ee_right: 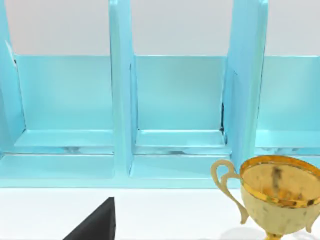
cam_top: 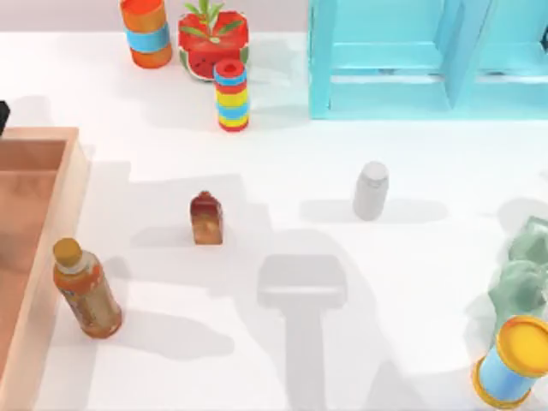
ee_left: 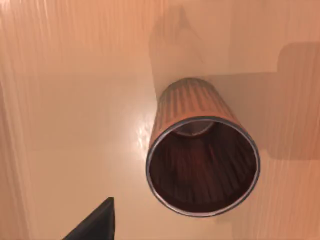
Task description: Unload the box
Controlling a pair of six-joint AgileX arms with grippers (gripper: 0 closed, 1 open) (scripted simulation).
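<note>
Bench: white, smooth, matte; soft grey shadows fall across it toward the right and near edge. Shelf unit: turquoise, standing at the bench's far right; upright dividers form open compartments, each with a low floor panel and plain back. Wall: pale grey-white, behind the shelf unit. Light: bright, even, from above.
</note>
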